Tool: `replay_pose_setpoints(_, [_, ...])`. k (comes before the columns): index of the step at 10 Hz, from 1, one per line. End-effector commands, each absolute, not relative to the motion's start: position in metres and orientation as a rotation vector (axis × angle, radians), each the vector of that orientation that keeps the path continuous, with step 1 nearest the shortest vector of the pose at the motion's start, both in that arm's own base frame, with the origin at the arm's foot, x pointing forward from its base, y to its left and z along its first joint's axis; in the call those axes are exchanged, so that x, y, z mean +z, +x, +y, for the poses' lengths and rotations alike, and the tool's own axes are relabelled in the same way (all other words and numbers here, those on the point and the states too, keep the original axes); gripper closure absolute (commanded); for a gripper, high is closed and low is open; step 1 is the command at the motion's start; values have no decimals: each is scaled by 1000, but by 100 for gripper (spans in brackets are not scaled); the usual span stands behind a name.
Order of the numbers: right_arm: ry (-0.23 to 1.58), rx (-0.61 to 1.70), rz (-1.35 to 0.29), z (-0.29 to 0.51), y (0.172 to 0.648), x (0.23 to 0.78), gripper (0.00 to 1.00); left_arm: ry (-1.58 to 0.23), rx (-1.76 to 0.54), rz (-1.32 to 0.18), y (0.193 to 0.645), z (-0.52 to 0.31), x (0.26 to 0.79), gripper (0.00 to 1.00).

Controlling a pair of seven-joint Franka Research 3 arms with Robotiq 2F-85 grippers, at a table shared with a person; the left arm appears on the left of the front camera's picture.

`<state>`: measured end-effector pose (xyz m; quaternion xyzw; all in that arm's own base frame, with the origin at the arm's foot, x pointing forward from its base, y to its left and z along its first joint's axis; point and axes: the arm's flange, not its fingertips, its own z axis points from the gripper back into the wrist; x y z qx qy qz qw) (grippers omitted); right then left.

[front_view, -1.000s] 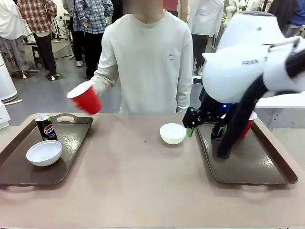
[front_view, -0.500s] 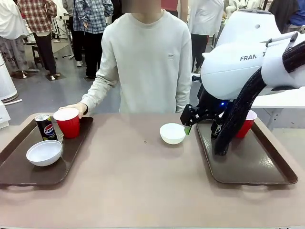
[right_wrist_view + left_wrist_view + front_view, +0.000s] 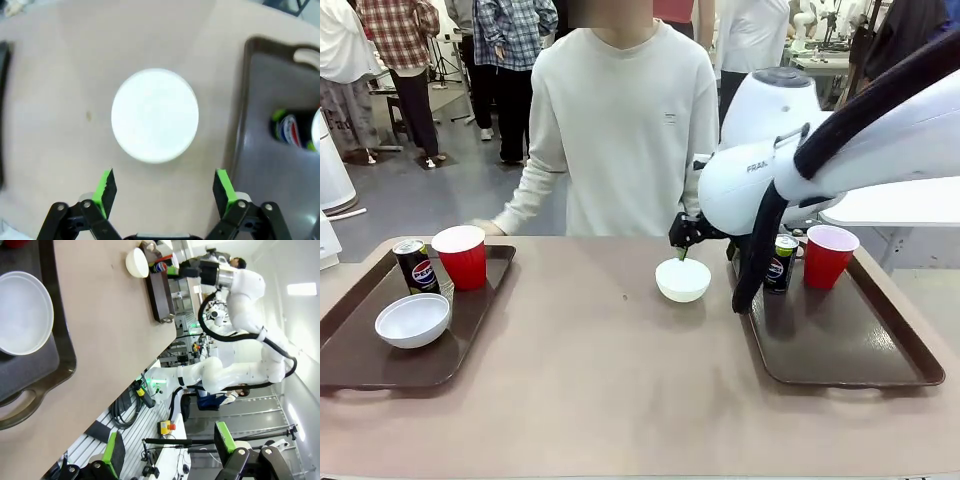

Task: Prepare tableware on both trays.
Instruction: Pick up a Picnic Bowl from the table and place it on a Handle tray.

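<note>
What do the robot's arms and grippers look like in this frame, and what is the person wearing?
The right arm is glossy white with rounded joints, dark lettering and a black corrugated cable along it. The right gripper and left gripper are black with bright green pads. The person wears a cream long-sleeved sweater.

Across my tan tabletop (image 3: 610, 390), a person in a cream sweatshirt (image 3: 630, 130) stands at the far edge. A small dark speck (image 3: 625, 296), perhaps a stain, marks the tabletop's middle. Other people in plaid shirts (image 3: 395, 40) stand behind.
</note>
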<state>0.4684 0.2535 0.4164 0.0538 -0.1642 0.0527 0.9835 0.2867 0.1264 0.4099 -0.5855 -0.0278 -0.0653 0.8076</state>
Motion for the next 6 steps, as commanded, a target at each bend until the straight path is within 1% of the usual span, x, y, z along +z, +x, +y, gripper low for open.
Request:
replay_pose_setpoints(1, [55,18,-388,275,508,406,0,-1268,-143,-74,286,127,412,5])
replay_pose_setpoints(3, [110,-59,-377,269,532,405,0,-1268,-143,-74,286,127,412,5])
replay_pose_setpoints(4, [117,-65,-329,269,527,413,0,-1268,-143,-74,286,127,412,5])
replay_pose_setpoints(5, [103,-1,-370,255,523,404,0,-1268,-143,-74,286,127,412,5])
replay_pose_setpoints(6, [103,-1,-370,255,523,404,0,-1268,-143,-74,286,127,412,5])
